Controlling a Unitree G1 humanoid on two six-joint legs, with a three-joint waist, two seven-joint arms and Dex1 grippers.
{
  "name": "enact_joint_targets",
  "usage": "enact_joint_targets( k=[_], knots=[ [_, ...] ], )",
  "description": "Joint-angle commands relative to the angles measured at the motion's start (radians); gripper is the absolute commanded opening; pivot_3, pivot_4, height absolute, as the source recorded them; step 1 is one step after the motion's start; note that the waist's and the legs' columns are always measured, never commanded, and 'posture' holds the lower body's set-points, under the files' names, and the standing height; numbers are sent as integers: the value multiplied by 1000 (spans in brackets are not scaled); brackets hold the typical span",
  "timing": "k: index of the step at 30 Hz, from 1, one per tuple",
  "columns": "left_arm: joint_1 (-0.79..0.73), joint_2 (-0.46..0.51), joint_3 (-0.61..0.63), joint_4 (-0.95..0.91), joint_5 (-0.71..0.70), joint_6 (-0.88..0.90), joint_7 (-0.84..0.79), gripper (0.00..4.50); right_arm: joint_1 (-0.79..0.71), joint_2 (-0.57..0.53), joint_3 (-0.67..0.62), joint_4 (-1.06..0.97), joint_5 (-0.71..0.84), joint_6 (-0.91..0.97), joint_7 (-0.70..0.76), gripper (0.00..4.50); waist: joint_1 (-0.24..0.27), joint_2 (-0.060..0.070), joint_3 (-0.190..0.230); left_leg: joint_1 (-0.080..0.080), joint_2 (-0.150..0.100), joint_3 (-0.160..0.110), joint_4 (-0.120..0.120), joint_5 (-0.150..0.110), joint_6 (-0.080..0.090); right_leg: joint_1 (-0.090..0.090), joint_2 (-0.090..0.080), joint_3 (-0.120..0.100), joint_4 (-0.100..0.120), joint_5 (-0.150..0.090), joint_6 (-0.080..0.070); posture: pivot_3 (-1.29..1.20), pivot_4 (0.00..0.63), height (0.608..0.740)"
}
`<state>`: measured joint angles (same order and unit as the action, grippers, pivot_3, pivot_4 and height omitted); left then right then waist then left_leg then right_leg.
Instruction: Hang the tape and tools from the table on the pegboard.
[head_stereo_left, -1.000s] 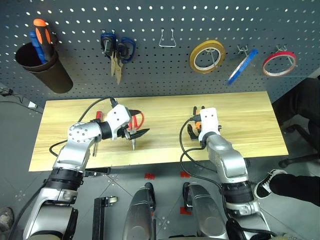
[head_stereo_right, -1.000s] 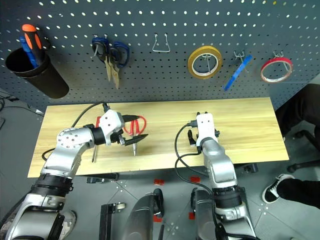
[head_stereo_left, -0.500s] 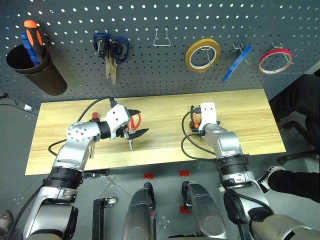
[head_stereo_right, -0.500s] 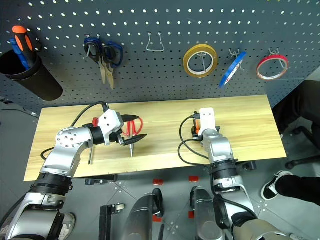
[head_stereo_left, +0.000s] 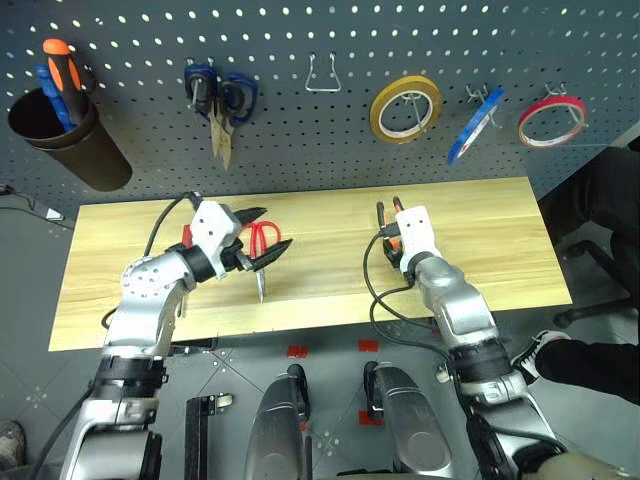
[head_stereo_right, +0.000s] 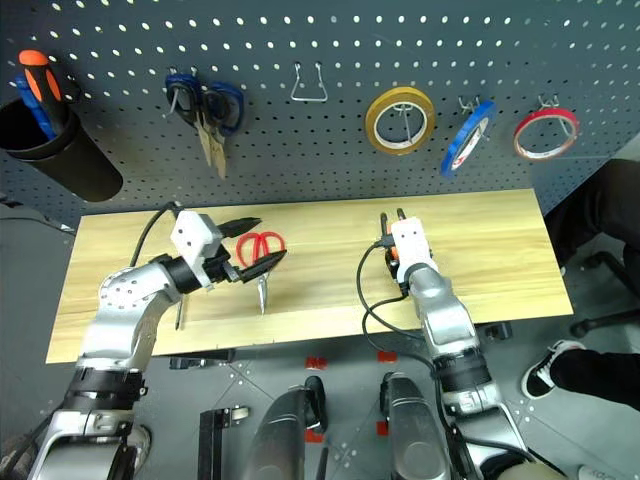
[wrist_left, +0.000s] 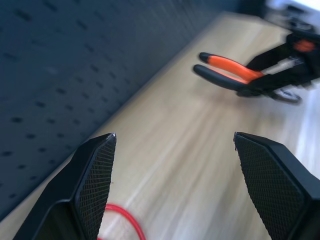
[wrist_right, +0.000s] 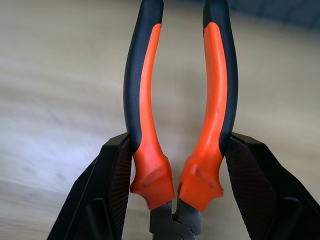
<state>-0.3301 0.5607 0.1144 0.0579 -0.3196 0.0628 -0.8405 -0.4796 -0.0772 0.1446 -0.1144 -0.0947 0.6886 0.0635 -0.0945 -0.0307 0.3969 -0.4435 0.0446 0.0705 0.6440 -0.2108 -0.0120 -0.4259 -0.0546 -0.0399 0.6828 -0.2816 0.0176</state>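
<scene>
item: orange-and-black-handled pliers (wrist_right: 180, 115), above the light wood-grain counter (head_stereo_left: 500, 235), handles clamped between the right gripper (head_stereo_left: 392, 215) fingers. left gripper (head_stereo_left: 262, 232) fingers wide, empty, over red-handled scissors (head_stereo_left: 262, 238). handling: keep the handles pinched firmly, lift level to a free metal hook (head_stereo_left: 322, 76) on the dark grey pegboard (head_stereo_left: 300, 130).

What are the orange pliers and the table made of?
The pliers look like metal with soft orange-and-black plastic or rubber handles: smooth, slightly scuffed sleeves over a grey steel joint. The table looks like light wood, maybe laminate: it shows grain lines and a smooth matte top.
</scene>
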Motion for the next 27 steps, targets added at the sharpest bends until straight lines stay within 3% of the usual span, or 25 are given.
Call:
enact_joint_targets(
  k=[1, 5, 10, 17, 27],
  knots=[
    [78, -18, 69, -170, -62, 51, 77, 3960, 14, 33, 26, -241, 4, -32, -4, 2522, -1, 0, 0, 0, 0, -1, 0, 0, 0, 0, 0, 0, 0, 0, 0, -206, 361, 740],
    [133, -48, 113, -327, -99, 125, 183, 3960, -81, 69, 35, -291, 0, -185, -10, 2522, -1, 0, 0, 1, 0, -1, 1, 0, 0, 1, 0, -1, 1, 1, 0, -193, 360, 740],
    [84, -49, 94, -429, -104, 228, 276, 3960, -292, 125, 7, -130, 25, -385, -15, 2522, 6, 0, 0, 2, 0, -2, 2, 1, -1, 1, 1, -1, 3, 3, -1, -177, 359, 740],
    [-55, -68, 78, -463, -91, 352, 411, 3960, -547, 174, -58, 207, 51, -635, -52, 2522, 11, 0, 0, 2, 0, 0, 2, 1, -1, 1, 1, -1, 3, 3, -1, -156, 359, 740],
    [-90, -80, 35, -429, -37, 341, 435, 3960, -714, 194, -97, 503, 46, -871, -91, 2522, 10, 0, 0, 1, 1, 1, 1, 1, -1, 1, 1, -1, -1, 3, -2, -133, 363, 740]
  ],
)
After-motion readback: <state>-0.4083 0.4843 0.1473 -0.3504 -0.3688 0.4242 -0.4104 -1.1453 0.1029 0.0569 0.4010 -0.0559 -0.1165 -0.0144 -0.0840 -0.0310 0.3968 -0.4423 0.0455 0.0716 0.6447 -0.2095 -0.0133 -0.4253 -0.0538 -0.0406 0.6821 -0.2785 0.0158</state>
